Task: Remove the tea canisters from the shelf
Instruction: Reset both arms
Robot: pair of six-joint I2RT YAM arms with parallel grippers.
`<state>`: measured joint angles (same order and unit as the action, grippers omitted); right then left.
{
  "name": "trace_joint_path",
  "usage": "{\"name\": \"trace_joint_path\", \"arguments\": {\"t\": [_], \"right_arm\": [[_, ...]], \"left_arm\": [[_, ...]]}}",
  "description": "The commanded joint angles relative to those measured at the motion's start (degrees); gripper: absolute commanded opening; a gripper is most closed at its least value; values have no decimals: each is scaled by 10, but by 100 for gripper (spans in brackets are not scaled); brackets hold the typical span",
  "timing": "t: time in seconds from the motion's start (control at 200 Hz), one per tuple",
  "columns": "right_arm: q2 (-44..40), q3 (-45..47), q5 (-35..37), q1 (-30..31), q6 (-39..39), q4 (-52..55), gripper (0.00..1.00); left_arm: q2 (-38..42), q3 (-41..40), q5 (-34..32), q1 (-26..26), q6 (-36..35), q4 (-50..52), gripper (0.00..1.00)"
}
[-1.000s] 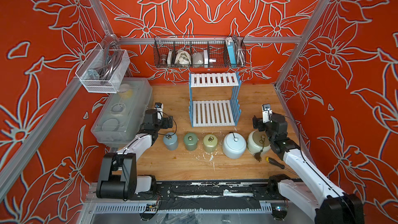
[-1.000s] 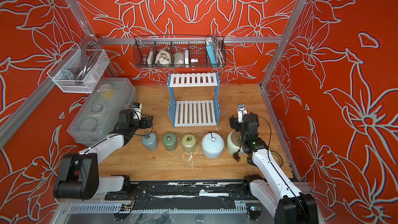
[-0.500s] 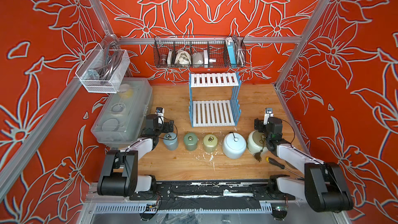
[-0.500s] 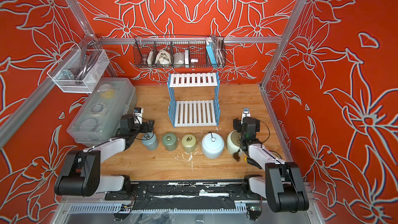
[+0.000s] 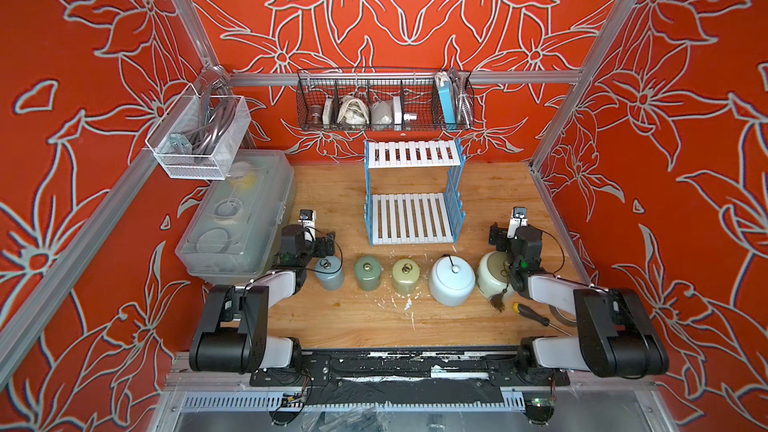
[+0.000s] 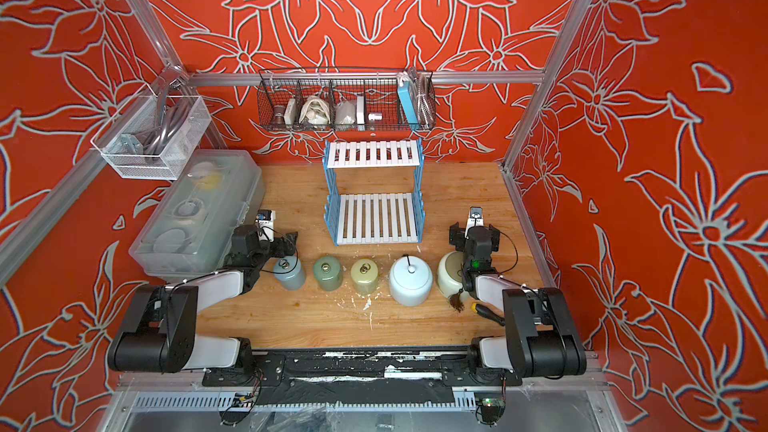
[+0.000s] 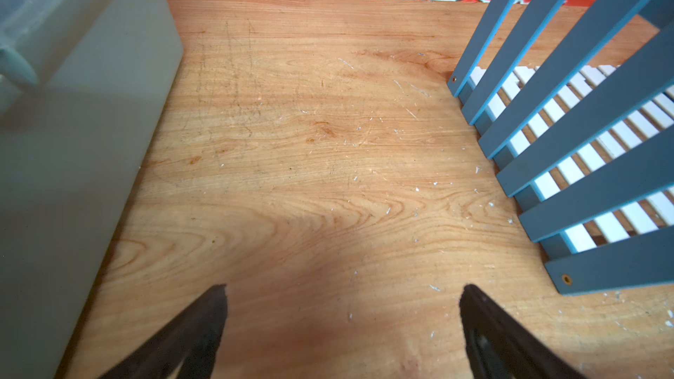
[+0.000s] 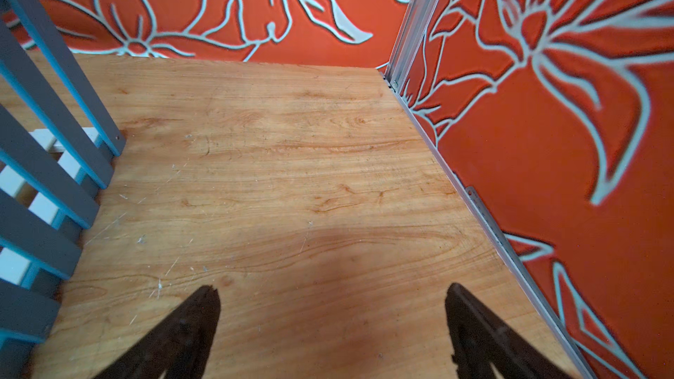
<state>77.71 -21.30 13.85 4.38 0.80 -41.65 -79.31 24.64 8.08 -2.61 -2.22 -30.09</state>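
Note:
Five tea canisters stand in a row on the table in front of the shelf (image 5: pixel 411 218): grey-blue (image 5: pixel 329 273), green (image 5: pixel 368 272), olive (image 5: pixel 405 276), a large pale blue-white one with a knob (image 5: pixel 451 282) and a large cream one with a tassel (image 5: pixel 492 278). Both slatted boards of the shelf are bare. My left gripper (image 5: pixel 309 241) hangs open just behind the grey-blue canister, holding nothing (image 7: pixel 343 297). My right gripper (image 5: pixel 515 234) is open and empty (image 8: pixel 332 297) behind the cream canister, which its arm partly hides. Both grippers face the back wall, with the shelf's blue sides (image 7: pixel 569 162) (image 8: pixel 43 162) beside them.
A clear plastic box (image 5: pixel 237 218) lies along the left wall, close to the left gripper. A black wire basket (image 5: pixel 384 103) hangs on the back wall and a white mesh basket (image 5: pixel 199 139) on the left. A screwdriver (image 5: pixel 534 315) lies under the right forearm.
Both arms have folded back and down toward the front rail, the right one most. The grippers stayed open. The canisters have not moved.

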Motion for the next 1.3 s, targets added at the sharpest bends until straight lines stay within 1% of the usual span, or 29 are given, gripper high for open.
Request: {"name": "trace_joint_path", "arguments": {"t": [0.0,0.075,0.145,0.215,0.27,0.3,0.325,0.355,0.39,0.46,0.53,0.571,0.621,0.666,0.736,0.786,0.946,0.996,1.091,1.206,1.296], "right_arm": [[4,14,-3,-3,-1,6,99],[3,13,-4,-3,-2,8,100],[3,12,-4,-3,-1,9,100],[3,10,-5,-3,-2,12,99],[2,11,-5,-3,-1,12,100],[0,12,-5,-3,-2,12,100],[-1,14,-5,-3,-2,11,99],[-2,14,-4,-3,-2,11,100],[-3,15,-4,-3,-1,10,100],[-3,14,-4,-3,-2,9,100],[-2,14,-4,-3,-2,11,100],[-2,13,-4,-3,-2,12,99],[-2,13,-4,-3,-2,13,99],[-2,14,-4,-3,-1,12,100],[-4,16,-4,-3,-2,7,100],[-5,17,-5,-3,-2,7,100],[-5,16,-5,-3,-3,7,99],[-5,17,-5,-3,-2,7,100],[-4,16,-5,-3,-3,8,100],[-4,16,-5,-3,-2,8,99],[-7,18,-5,-3,-2,7,100]], "left_arm": [[-8,15,0,-5,7,6,98],[-29,54,-14,-5,12,55,98],[-73,122,-29,-5,17,135,98],[-140,222,-50,-5,21,274,98],[-195,323,-72,-5,33,400,98],[-215,361,-81,-6,41,435,92],[-222,372,-87,-5,45,439,88],[-213,356,-96,-5,49,406,88],[-182,305,-106,-5,46,335,89],[-118,223,-99,1,37,254,91],[-78,154,-93,7,27,175,90],[-62,123,-79,6,23,141,91],[-40,93,-26,0,11,107,96],[-24,73,3,0,-1,88,98],[-11,53,23,-2,-7,64,98],[-8,51,43,-1,-16,67,98],[-11,50,28,-1,-10,61,98],[-12,48,23,-1,-8,56,97],[-8,24,26,-1,-9,21,97],[-8,23,29,-1,-10,20,96],[-2,24,35,-2,-11,27,98]]}}
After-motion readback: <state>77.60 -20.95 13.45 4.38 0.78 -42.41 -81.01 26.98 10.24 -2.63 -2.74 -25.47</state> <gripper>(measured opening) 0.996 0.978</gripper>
